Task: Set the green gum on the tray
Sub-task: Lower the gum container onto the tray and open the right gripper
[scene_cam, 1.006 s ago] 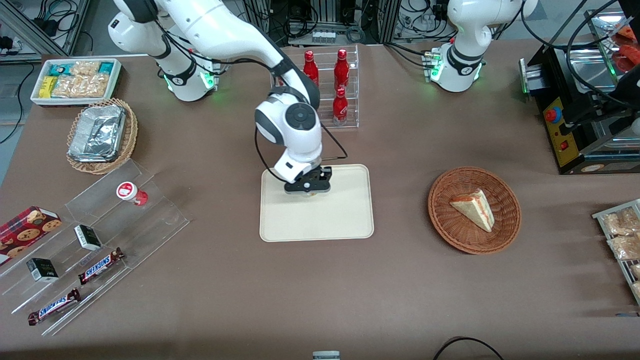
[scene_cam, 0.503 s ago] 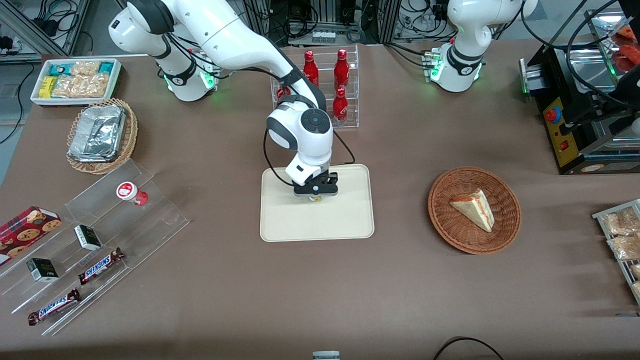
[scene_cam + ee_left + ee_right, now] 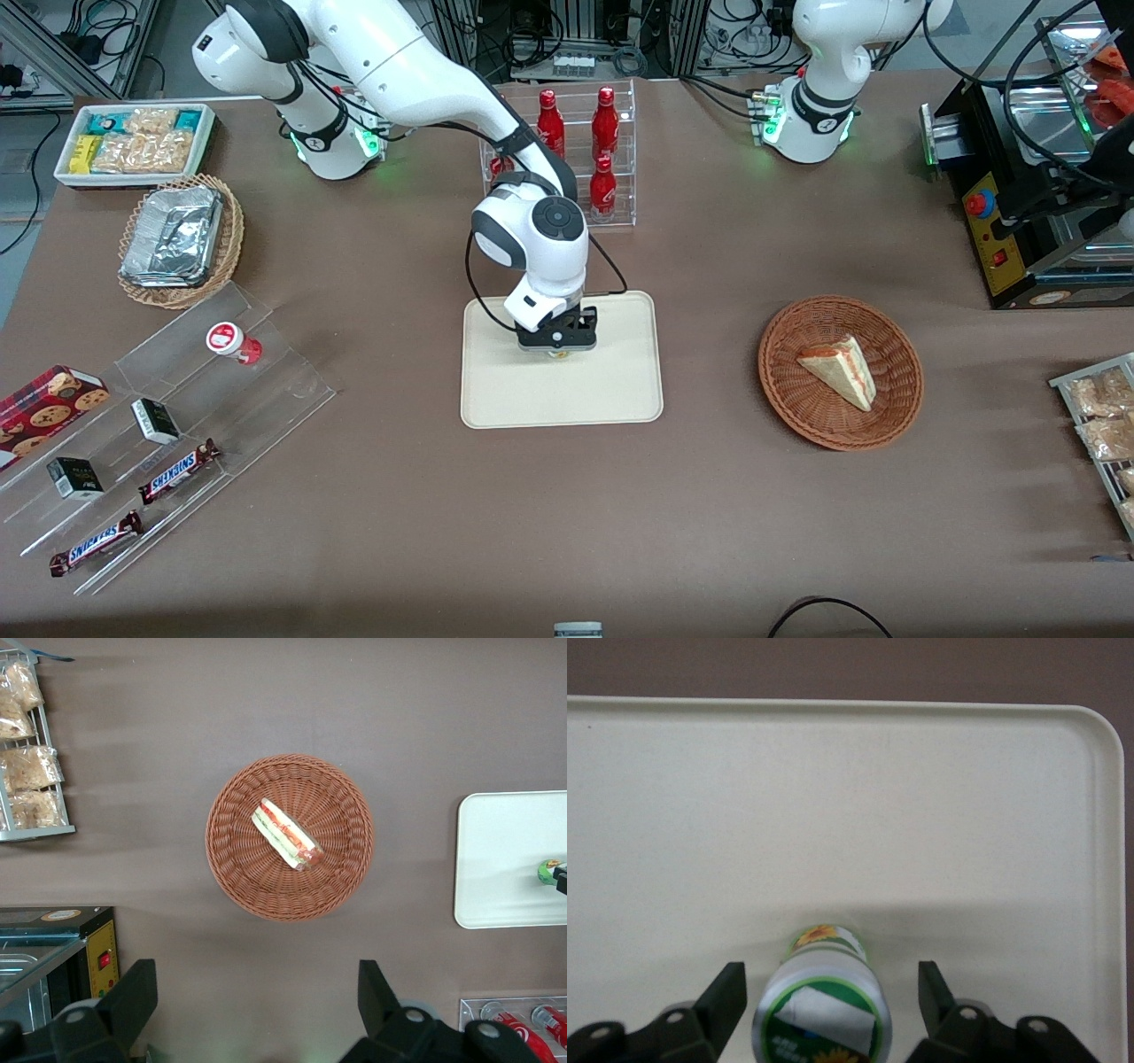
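Note:
The green gum [image 3: 822, 1001], a white bottle with a green-rimmed lid and a green and yellow label, stands upright on the cream tray [image 3: 833, 815]. My right gripper [image 3: 828, 985] hangs straight over it, open, with its black fingers [image 3: 726, 997] on either side of the bottle and a gap to each. In the front view the gripper [image 3: 556, 341] is over the middle of the tray [image 3: 611, 390], and only a sliver of the gum [image 3: 559, 354] shows under it. The left wrist view catches the tray [image 3: 505, 859] and the gum [image 3: 547, 871] at its edge.
A wicker basket with a sandwich [image 3: 840, 372] lies toward the parked arm's end. An acrylic rack of red bottles [image 3: 602, 159] stands farther from the front camera than the tray. Toward the working arm's end are a red-lidded bottle [image 3: 232, 340] on a clear stand and a foil tray in a basket [image 3: 177, 237].
Over the last second the gripper came down a little toward the tray. In the last half second it barely moved.

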